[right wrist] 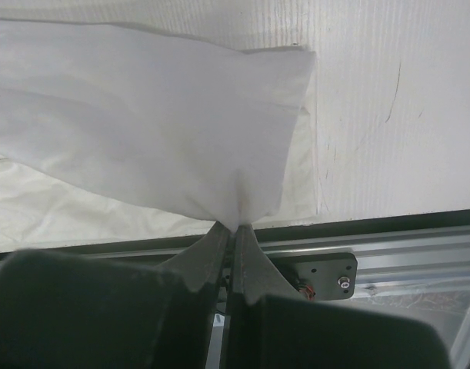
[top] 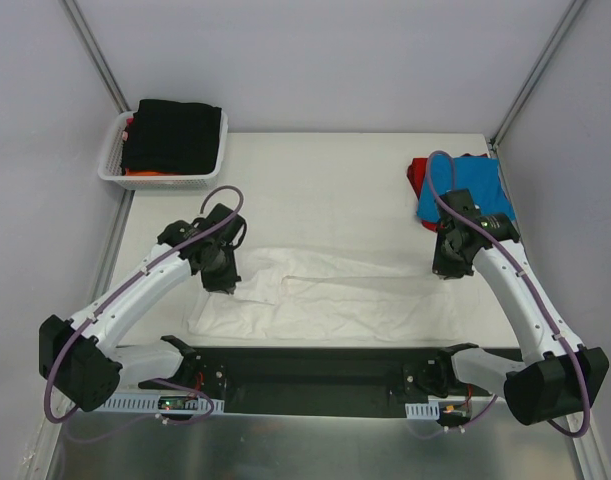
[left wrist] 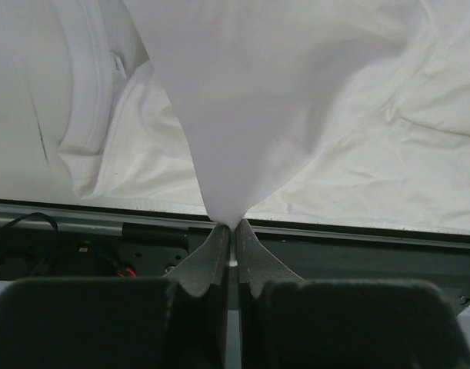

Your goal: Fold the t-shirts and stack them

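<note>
A large white t-shirt [top: 335, 295] lies spread across the near half of the table. My left gripper [top: 223, 283] is shut on its left edge, and a cone of white cloth [left wrist: 235, 138] rises from the pinched tips [left wrist: 232, 225]. At the shirt's right edge my right gripper [top: 447, 272] is shut on the fabric [right wrist: 165, 146], with the tips [right wrist: 236, 228] squeezed together. A blue t-shirt [top: 462, 190] lies over a red one [top: 416, 174] at the far right. Black [top: 175, 135] and orange [top: 150, 172] shirts sit folded in the basket.
A white lattice basket [top: 113, 160] stands at the far left corner. The black mounting rail [top: 315, 375] with both arm bases runs along the near table edge. Grey walls and metal frame posts enclose the table on three sides.
</note>
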Action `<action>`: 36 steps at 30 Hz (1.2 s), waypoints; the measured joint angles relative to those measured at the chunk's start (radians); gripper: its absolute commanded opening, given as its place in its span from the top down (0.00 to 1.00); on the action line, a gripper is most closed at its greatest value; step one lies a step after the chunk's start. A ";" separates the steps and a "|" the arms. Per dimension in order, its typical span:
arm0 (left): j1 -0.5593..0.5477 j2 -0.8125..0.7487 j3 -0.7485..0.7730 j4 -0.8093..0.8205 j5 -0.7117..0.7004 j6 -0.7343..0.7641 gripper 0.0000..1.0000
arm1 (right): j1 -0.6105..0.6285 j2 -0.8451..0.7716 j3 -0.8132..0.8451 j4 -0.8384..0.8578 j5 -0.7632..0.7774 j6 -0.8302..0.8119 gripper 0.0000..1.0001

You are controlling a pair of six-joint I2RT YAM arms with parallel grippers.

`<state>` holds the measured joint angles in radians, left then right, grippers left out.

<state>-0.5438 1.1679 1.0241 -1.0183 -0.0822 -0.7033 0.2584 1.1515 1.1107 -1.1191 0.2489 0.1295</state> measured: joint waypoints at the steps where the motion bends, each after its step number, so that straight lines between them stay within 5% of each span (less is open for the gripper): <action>1: 0.000 -0.002 -0.021 0.006 0.005 -0.004 1.00 | 0.000 0.000 0.000 0.000 -0.001 0.000 0.99; 4: 0.000 -0.003 -0.084 0.021 0.025 -0.022 1.00 | 0.000 0.000 -0.005 0.000 -0.003 -0.001 0.99; 7: 0.000 -0.003 -0.145 0.027 0.048 -0.050 0.68 | 0.000 0.000 -0.011 0.000 -0.003 -0.004 0.99; 8: 0.000 -0.003 -0.157 0.026 0.050 -0.056 0.50 | 0.000 0.000 -0.011 0.000 -0.003 -0.005 0.99; 12: 0.000 -0.003 -0.158 0.024 0.047 -0.074 0.32 | 0.000 0.000 -0.011 0.000 -0.003 -0.014 0.99; 18: -0.036 0.055 -0.029 0.011 0.013 -0.062 0.41 | 0.000 0.000 -0.011 0.000 -0.006 -0.025 0.99; 26: -0.201 0.243 0.027 0.092 0.037 -0.060 0.76 | 0.000 -0.011 -0.013 -0.001 -0.011 -0.034 0.99; 36: -0.261 0.320 -0.016 0.160 0.074 -0.067 0.81 | -0.007 -0.059 -0.053 -0.006 -0.013 -0.034 0.99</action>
<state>-0.8043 1.4879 1.0080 -0.8581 -0.0078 -0.7700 0.2512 1.0924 1.0576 -1.1252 0.2363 0.0952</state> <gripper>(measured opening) 0.187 0.032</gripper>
